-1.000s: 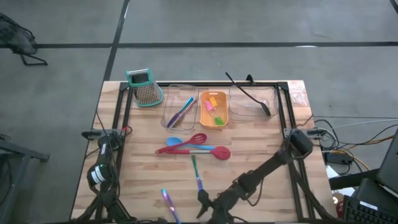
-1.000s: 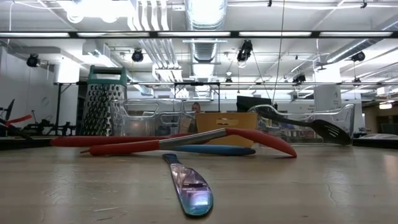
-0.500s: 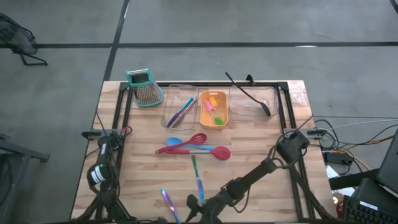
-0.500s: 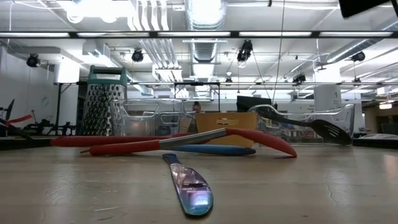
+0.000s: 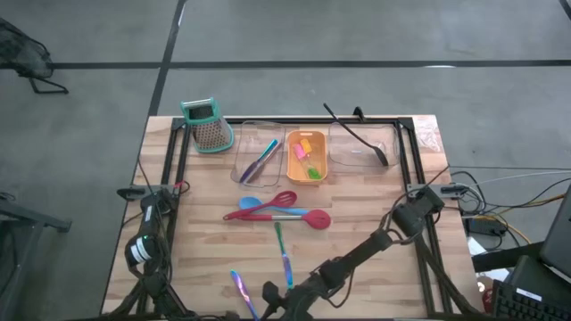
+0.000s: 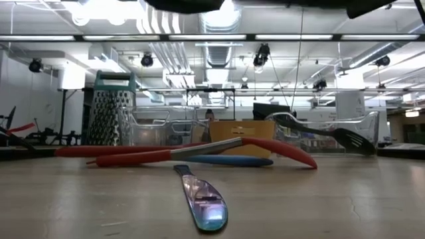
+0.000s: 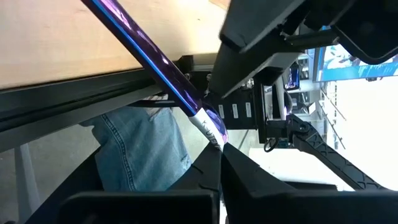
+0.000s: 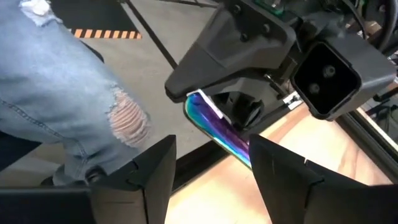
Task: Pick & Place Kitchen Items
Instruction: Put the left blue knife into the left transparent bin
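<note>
Starting at the near edge of the wooden table [image 5: 196, 234], the thin iridescent purple stick [image 5: 239, 289] is held above the boards with its near end at the edge. The left gripper [image 7: 219, 151] sits just off that edge, its fingers together and clamped on the tip of this stick. The right gripper [image 8: 211, 147] hovers directly beside it, aimed at the same end of the stick. Its two dark fingers [image 8: 157, 167] stand apart with nothing between them, and they do not touch the stick. A person's blue jeans [image 8: 62, 81] show beyond the table edge.

Farther in, a thin green-to-blue stick [image 5: 282, 251] lies flat, near the purple one but apart from it. Behind it at mid-table lie a red spatula [image 5: 303, 217], a red whisk-headed utensil [image 5: 278, 200] and a blue spoon [image 5: 250, 203], crossed and touching.

Along the far side, a clear rectangular tray [image 5: 243, 150] holds blue and purple sticks [image 5: 260, 160]. An orange rectangular tray [image 5: 291, 160] just beside it holds small pink, orange and green pieces [image 5: 306, 153]. A second clear tray [image 5: 357, 162] carries the long black spoon [image 5: 357, 135], whose handle overhangs the far wall. A teal-topped metal grater [image 5: 207, 125] stands at the far left.
</note>
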`<state>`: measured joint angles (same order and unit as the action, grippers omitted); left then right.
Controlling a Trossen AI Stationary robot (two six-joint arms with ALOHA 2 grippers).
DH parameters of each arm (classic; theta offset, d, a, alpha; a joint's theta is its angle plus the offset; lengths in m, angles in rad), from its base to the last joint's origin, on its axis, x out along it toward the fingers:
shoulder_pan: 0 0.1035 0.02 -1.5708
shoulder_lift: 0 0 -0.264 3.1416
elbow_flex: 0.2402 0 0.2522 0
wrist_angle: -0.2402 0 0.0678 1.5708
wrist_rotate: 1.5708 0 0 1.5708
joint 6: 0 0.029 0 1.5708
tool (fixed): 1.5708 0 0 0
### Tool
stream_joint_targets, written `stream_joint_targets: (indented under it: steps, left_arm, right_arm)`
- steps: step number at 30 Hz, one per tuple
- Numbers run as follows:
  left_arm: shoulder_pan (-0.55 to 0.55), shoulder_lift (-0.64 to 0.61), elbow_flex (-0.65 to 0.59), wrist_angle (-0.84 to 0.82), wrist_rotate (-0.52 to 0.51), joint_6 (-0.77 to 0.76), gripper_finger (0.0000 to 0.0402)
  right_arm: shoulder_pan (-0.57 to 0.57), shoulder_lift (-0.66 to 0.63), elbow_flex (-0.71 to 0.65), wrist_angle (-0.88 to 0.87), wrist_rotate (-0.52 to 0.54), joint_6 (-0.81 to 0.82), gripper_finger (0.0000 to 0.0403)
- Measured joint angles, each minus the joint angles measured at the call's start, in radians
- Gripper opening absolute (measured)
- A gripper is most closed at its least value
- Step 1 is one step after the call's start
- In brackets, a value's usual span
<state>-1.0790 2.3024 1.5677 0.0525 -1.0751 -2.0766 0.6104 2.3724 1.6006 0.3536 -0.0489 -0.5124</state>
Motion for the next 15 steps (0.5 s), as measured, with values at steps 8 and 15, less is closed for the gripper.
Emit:
stream_joint_targets:
  steps: [8,15]
  left_arm:
    - [0.000,0.000,0.000,0.000,-0.010,0.004,0.0004]
    - [0.000,-0.002,0.000,0.000,-0.012,0.008,0.0009]
  right_arm:
    - [-0.002,0.018,0.076,-0.090,-0.003,-0.023,0.0197]
    - [-0.004,0.018,0.080,-0.092,-0.003,-0.023,0.0208]
